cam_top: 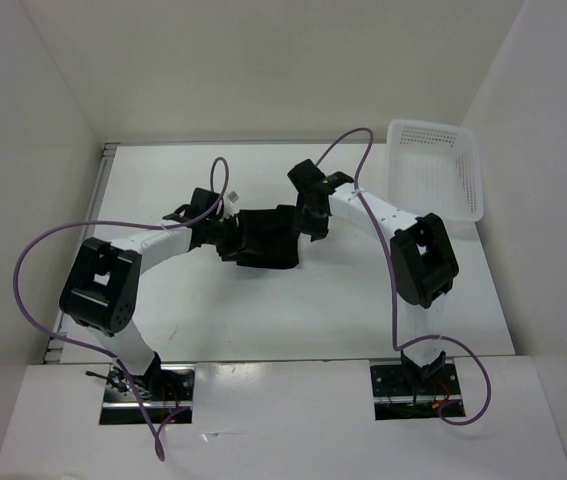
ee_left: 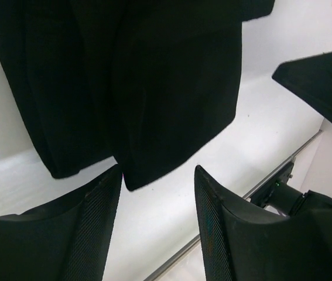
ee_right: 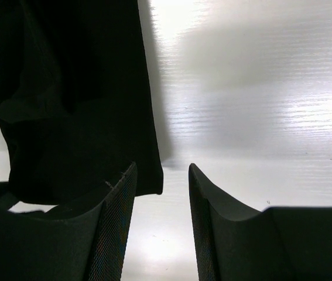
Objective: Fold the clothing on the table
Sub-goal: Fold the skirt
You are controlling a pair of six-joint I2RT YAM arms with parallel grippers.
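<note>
Left hand is standing half-open, gripping nothing (clothing hem is lying just ahead of its fingertips) | right hand is gaping too, empty, fabric ahead-left | clothing is resting on counter between both hands, looking doubled over | likely one fold laid, neatening or another fold pending

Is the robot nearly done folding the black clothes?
Partway, maybe nearly. Done: the clothing lies on the table in overlapping layers, so some folding looks made. In hand: nothing; the left gripper and right gripper both stand open at its edges, gripping no cloth. Left: the layers look uneven, so probably another fold or a tidy-up.
</note>
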